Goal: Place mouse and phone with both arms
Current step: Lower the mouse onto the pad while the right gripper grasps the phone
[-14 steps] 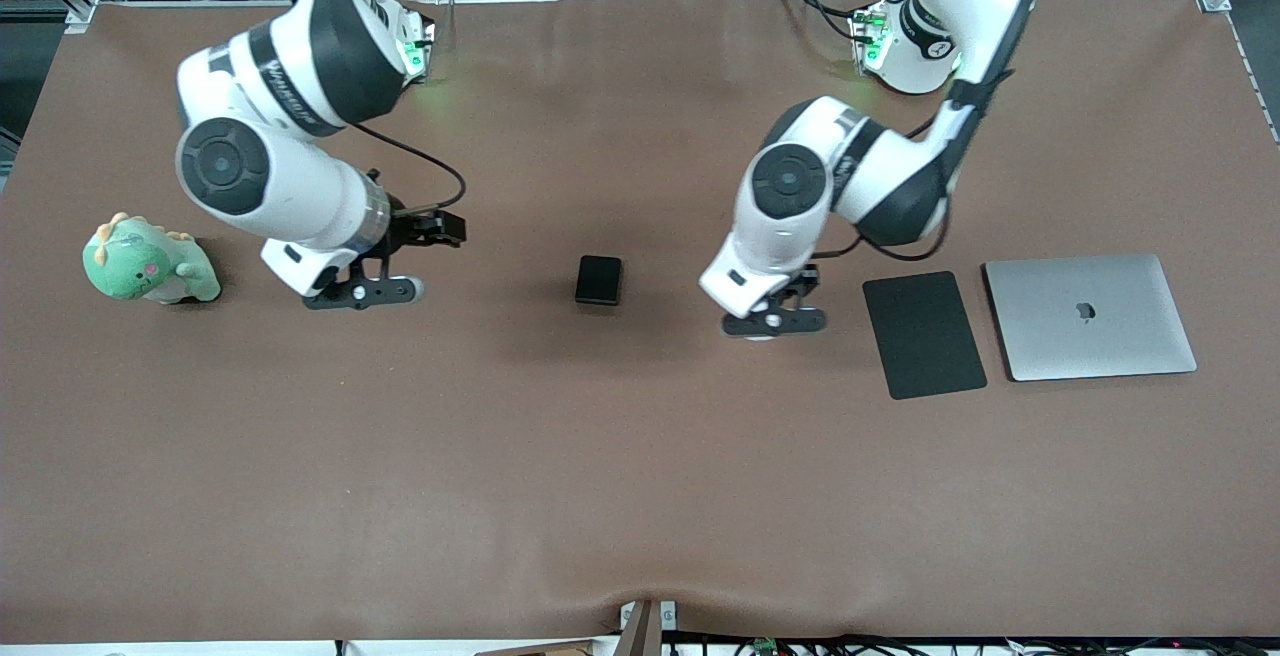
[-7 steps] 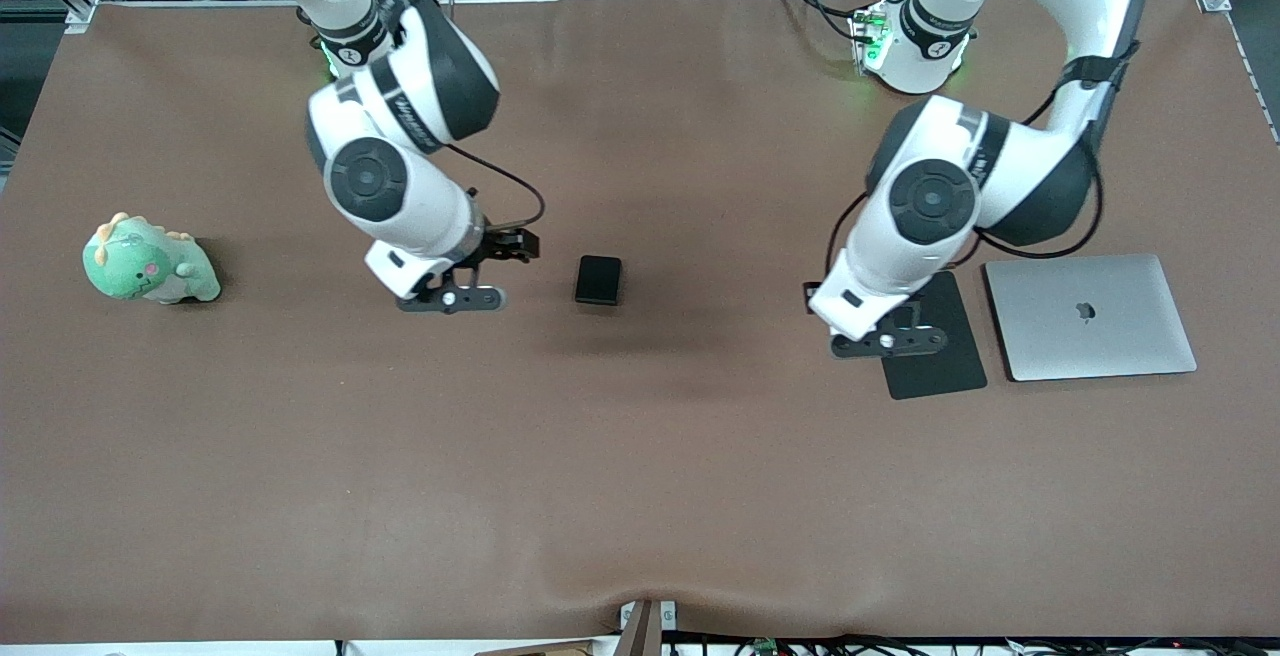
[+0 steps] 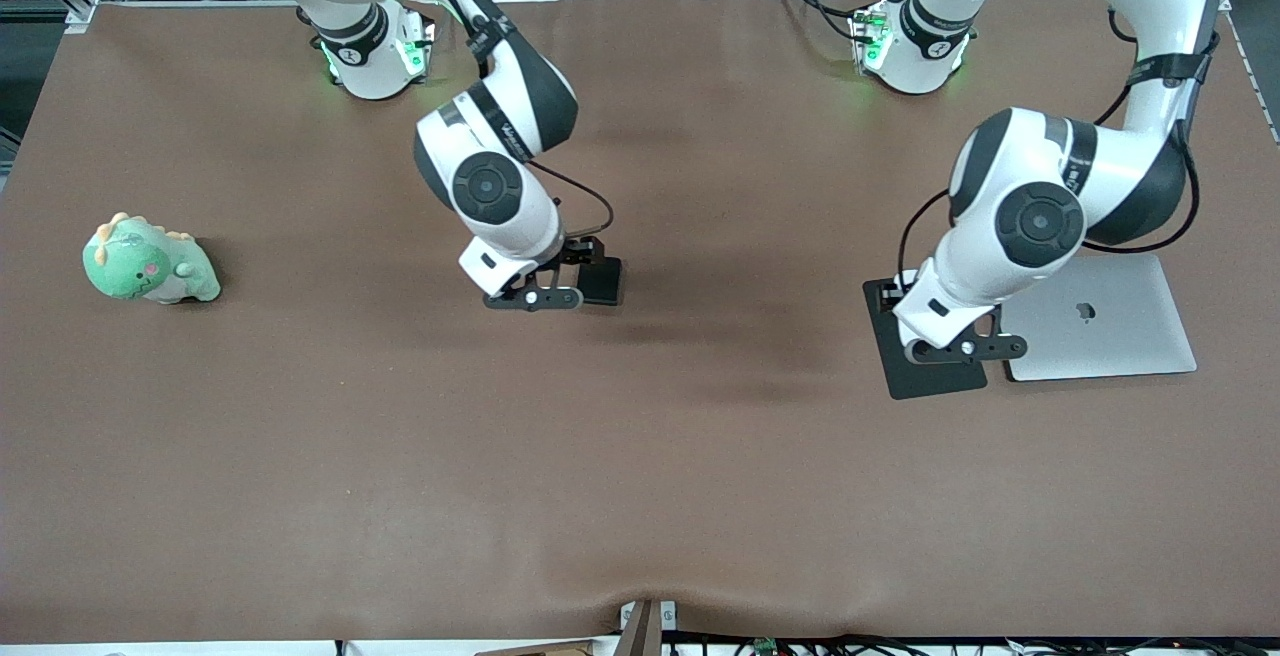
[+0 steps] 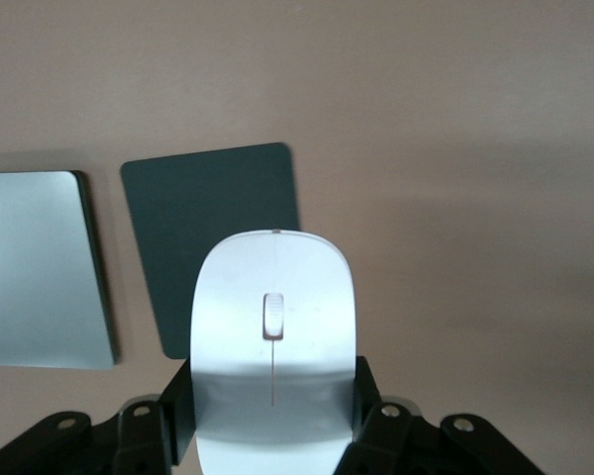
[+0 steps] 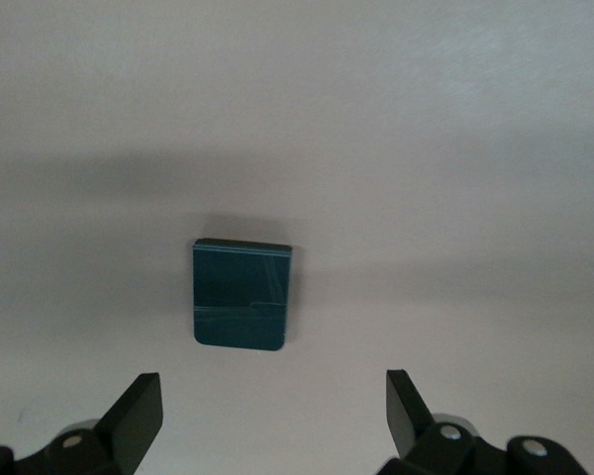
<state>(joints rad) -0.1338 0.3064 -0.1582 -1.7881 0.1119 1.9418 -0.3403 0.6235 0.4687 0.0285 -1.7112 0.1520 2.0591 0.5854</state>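
Note:
The white mouse (image 4: 274, 336) is gripped between my left gripper's (image 4: 274, 421) fingers. That gripper (image 3: 962, 347) hangs over the black mouse pad (image 3: 915, 376) next to the laptop; the mouse itself is hidden under the hand in the front view. The black phone (image 3: 603, 281) lies flat near the table's middle. My right gripper (image 3: 535, 298) is over the table right beside the phone, toward the right arm's end. In the right wrist view the phone (image 5: 242, 295) lies just ahead of the open, empty right gripper (image 5: 272, 416).
A closed silver laptop (image 3: 1110, 321) lies beside the mouse pad (image 4: 213, 233) toward the left arm's end; it also shows in the left wrist view (image 4: 35, 267). A green plush dinosaur (image 3: 148, 263) sits at the right arm's end.
Both arms swung toward the left arm's end. The right gripper went from between the plush and the phone to beside the phone. The left gripper carried the mouse from mid-table to over the mouse pad.

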